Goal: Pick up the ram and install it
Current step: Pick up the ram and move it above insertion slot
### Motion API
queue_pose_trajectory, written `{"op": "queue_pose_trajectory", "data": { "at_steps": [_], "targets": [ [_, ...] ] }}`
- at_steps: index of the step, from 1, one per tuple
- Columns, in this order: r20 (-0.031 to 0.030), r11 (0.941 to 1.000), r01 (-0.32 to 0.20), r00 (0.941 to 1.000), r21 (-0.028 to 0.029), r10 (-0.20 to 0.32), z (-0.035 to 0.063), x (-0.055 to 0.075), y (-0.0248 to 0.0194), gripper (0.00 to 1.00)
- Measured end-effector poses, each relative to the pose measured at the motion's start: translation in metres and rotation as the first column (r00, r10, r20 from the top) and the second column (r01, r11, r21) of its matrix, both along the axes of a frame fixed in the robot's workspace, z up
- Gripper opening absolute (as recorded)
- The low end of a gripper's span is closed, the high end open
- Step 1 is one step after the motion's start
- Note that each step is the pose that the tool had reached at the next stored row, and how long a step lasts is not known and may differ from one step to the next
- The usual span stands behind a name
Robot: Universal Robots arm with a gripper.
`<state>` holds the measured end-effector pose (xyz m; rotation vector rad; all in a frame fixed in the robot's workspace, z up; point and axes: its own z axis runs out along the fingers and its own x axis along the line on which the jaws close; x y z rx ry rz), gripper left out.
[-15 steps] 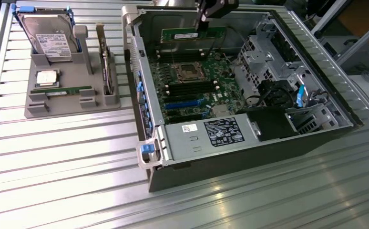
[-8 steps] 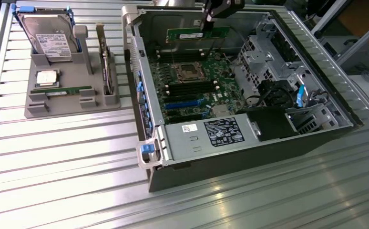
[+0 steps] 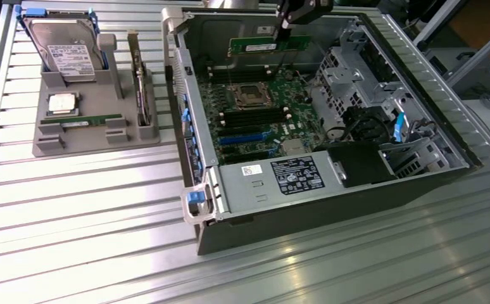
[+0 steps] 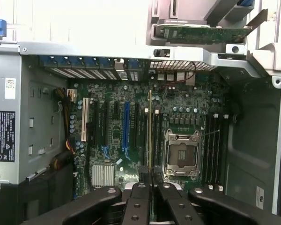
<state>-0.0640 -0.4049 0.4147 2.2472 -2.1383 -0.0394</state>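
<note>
exterior view looks down aslant from afar; wrist view close above; both share the motherboard (image 3: 266,117).

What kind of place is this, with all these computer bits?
Probably a robot lab's computer-assembly bench: an open computer case showing its motherboard, a gray parts holder with a hard drive, a ridged metal table.

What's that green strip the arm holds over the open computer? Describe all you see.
The RAM stick is a long, thin green circuit board with a white label, held level and on edge, clamped by the shut gripper. It hangs above the motherboard inside the open computer case, not seated in any slot.
</note>
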Motion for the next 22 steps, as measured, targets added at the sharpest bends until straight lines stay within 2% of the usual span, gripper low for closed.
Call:
{"op": "queue_pose_trajectory", "data": {
  "at_steps": [14,22],
  "targets": [
    [0.0,1.0,0.0,1.0,-0.0003,0.0,0.0,0.017,0.0,0.12],
    [-0.0001,1.0,0.0,1.0,-0.0007,0.0,0.0,0.034,0.0,0.12]
  ]
}}
